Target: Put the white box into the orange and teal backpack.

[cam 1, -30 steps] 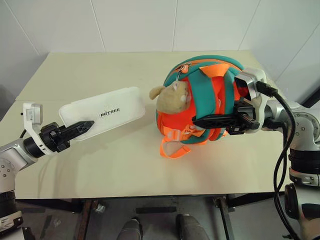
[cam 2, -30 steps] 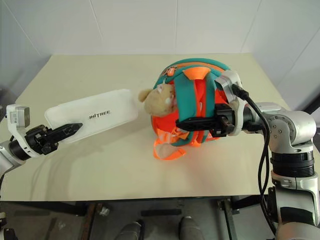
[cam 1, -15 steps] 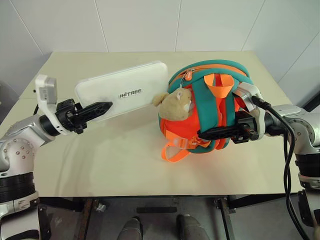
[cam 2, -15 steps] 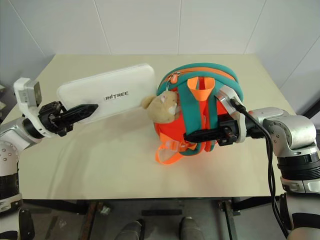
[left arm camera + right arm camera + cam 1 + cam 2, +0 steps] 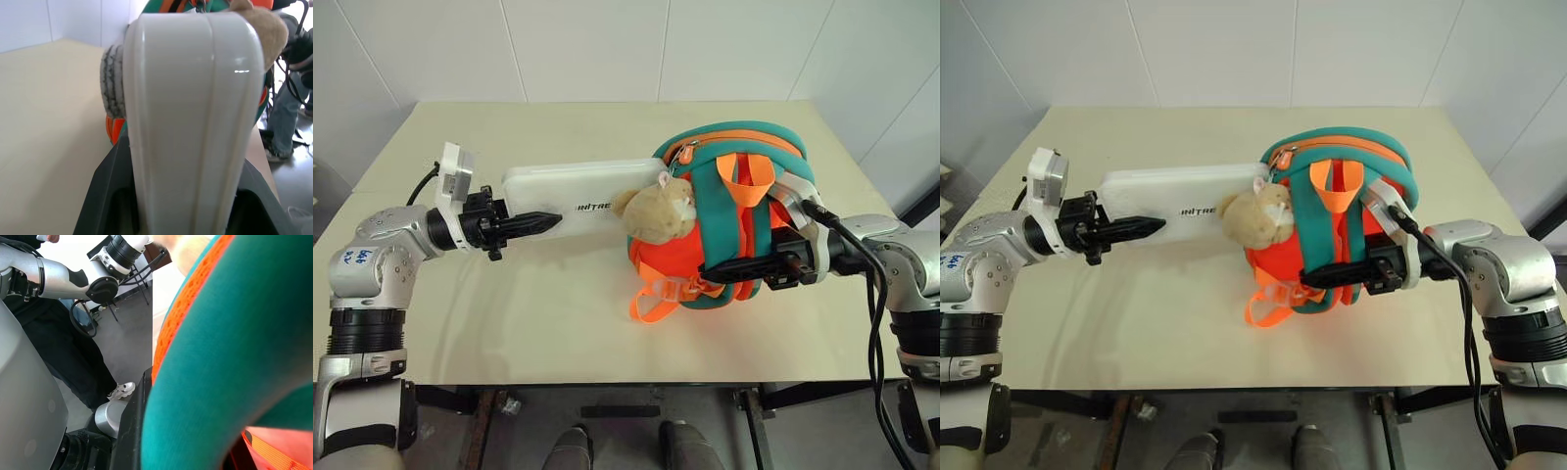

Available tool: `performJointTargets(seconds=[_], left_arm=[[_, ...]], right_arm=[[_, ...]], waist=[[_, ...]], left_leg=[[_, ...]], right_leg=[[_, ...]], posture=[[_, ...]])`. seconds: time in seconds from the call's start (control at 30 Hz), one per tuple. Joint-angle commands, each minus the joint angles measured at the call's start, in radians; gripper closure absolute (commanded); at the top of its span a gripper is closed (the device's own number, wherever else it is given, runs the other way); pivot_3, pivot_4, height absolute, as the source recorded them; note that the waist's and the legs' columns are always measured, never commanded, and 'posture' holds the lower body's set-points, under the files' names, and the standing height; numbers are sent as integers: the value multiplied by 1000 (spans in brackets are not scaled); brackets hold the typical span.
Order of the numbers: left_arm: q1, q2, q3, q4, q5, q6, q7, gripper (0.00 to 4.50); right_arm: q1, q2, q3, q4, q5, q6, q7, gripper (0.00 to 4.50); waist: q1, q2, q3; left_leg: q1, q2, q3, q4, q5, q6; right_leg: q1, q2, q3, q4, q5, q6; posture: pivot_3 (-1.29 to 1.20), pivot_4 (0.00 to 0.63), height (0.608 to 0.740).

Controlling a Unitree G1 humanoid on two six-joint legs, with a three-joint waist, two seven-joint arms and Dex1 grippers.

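The white box (image 5: 570,191), marked UNITREE, is held level above the table. My left gripper (image 5: 534,218) is shut on its near end, and the box (image 5: 190,122) fills the space between the black fingers. Its far end reaches the zip side of the orange and teal backpack (image 5: 749,162), passing behind the beige plush toy (image 5: 656,210). The backpack stands on the table's right half. My right gripper (image 5: 736,269) is shut on its teal strap (image 5: 230,357) at the front, with orange webbing loops (image 5: 656,299) hanging below.
The beige table (image 5: 548,313) has open surface in front of and behind the box. White tiled walls stand close behind. A person's legs (image 5: 281,127) show beyond the table's right end, and another robot arm (image 5: 73,279) stands off the table.
My left gripper has carried the box up and to the right and rolled it flatter, so its far end now meets the backpack. The right gripper sank slightly with the strap.
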Motion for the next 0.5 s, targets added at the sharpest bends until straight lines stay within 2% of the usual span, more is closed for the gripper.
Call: performJointTargets(seconds=[0.03,0.23,0.5], left_arm=[[-59,13,-65,22,65,-53,-74,3157],[-343,-109,-192,287,232,-187,-91,3157],[-527,-284,-247,506,360,-299,-40,3157]], right_arm=[[-6,-15,-23,-39,26,-6,16,4475],[-28,0,8,-33,15,-20,35,4475],[-24,8,27,-40,9,-38,32,4475]], waist=[[0,0,0],[10,0,0],[-2,0,0]], left_leg=[[0,0,0,0,0,0],[-2,-1,-1,7,-1,1],[-6,-1,-1,11,-3,4]], right_leg=[[0,0,0,0,0,0],[2,0,-1,0,1,2],[-1,0,-1,0,2,4]], posture=[[0,150,740],[0,150,740],[0,150,740]])
